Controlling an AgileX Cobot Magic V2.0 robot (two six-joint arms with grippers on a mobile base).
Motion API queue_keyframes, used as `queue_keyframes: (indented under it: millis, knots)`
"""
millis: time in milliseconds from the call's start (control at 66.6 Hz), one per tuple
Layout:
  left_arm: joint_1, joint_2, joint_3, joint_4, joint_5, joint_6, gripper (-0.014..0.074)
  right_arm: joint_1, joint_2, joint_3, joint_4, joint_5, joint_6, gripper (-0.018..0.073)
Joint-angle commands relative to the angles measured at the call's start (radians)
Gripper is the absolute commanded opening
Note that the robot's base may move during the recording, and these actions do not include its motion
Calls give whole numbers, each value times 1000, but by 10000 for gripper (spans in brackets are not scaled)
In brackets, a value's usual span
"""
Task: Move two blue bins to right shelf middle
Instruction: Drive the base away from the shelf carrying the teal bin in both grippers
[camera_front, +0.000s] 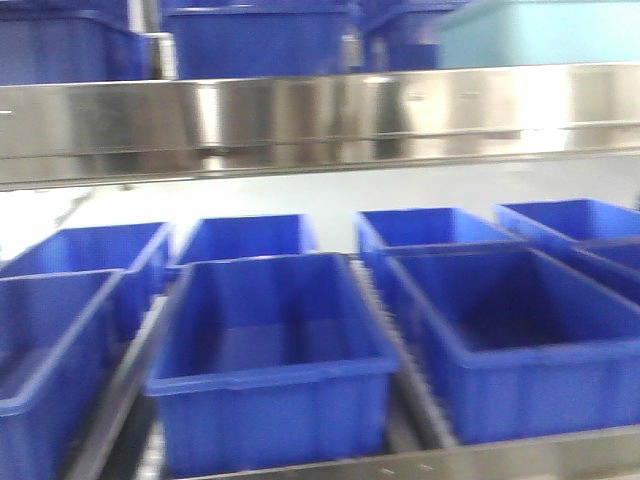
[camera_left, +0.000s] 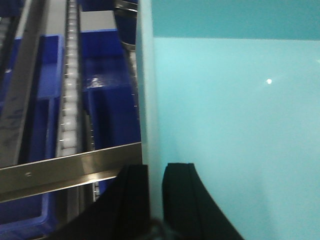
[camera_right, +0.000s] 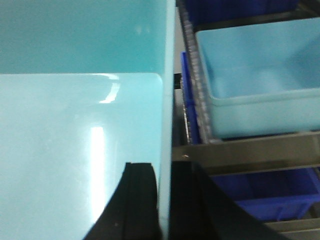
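Steel roller shelving (camera_front: 300, 120) surrounds us. We hold a pale blue bin (camera_right: 75, 150) at its front rail, left gripper (camera_left: 155, 172) clamped over the left wall, right gripper (camera_right: 162, 170) over the right. A second pale bin (camera_right: 260, 65) sits alongside, dark blue bins (camera_front: 270, 360) below.

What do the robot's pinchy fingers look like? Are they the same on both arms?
Yes, they match. The left gripper has two matte black fingers, flat on the inner side and flaring outward toward the base. The right gripper has the same black pair. No cables, stickers or markings show, and the arms themselves are out of view.
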Motion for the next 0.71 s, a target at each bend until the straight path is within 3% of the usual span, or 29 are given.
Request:
queue_keyframes:
  millis: [0, 691]
  knots:
    - [-13, -11, -15, -46, -63, 2, -111, 0, -3, -7, -6, -46, -3, -160]
    - [-13, -11, -15, -46, -63, 2, -111, 0, -3, -7, -6, -46, -3, -160]
